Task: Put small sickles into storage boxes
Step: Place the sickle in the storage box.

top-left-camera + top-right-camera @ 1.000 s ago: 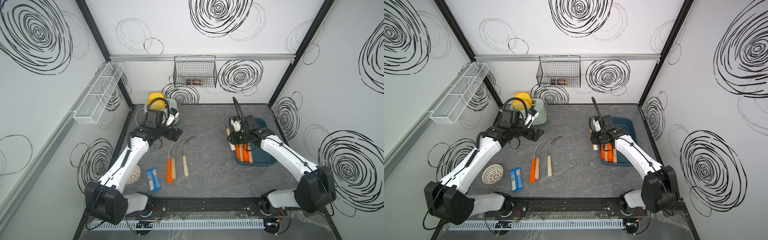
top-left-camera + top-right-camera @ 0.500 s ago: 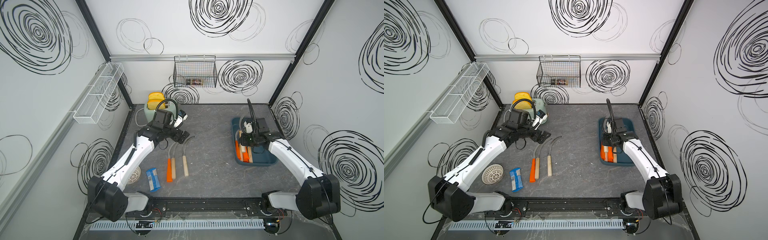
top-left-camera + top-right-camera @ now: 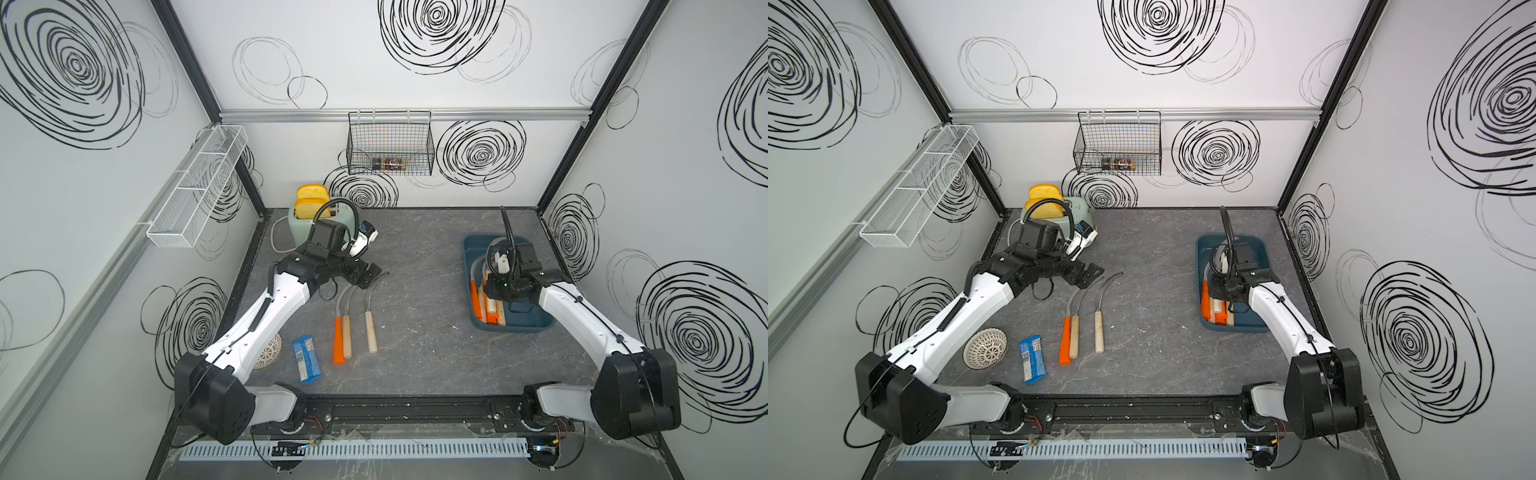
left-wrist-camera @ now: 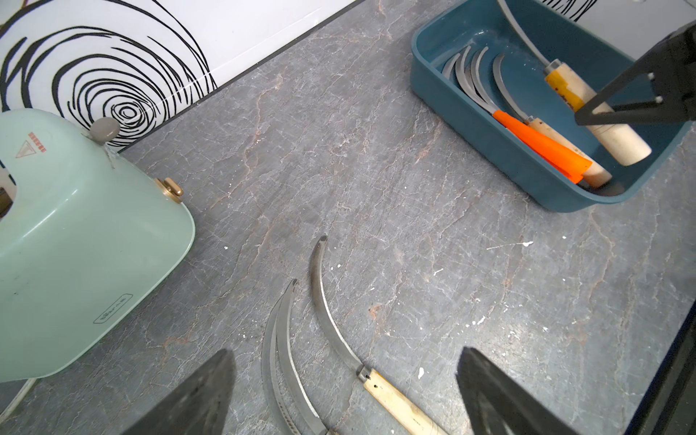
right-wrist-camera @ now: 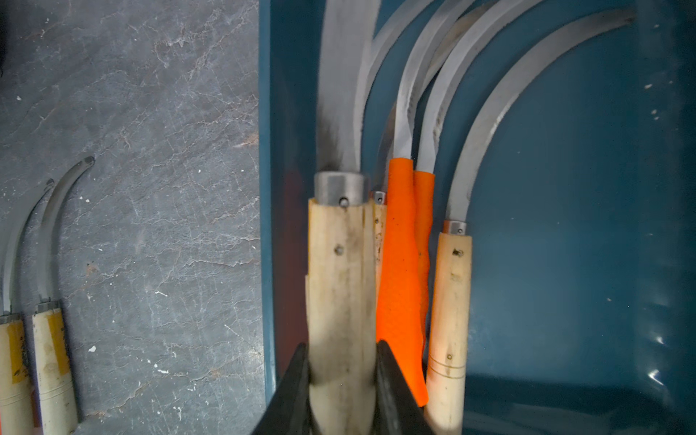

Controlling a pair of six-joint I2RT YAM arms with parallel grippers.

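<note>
The sickle (image 5: 339, 271) is probably light and stiff, with a thin, slick, sharp blade, so its wood handle is the place to grip. The right gripper (image 5: 341, 361) is clamped on that handle over the tub (image 5: 565, 263). Its long axis runs along the tub, blade toward the back wall, parallel to the sickles inside (image 5: 399, 263). The left gripper (image 4: 346, 350) hangs wide open over three more (image 3: 338, 340) on the table (image 3: 415, 291).

Grey tabletop (image 3: 415, 257): three sickles (image 3: 347, 340), teal tub (image 3: 536, 323), toaster (image 3: 301, 230), packet (image 3: 305, 358).

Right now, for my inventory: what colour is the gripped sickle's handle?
Pale wood sickle handle; right wrist view.
</note>
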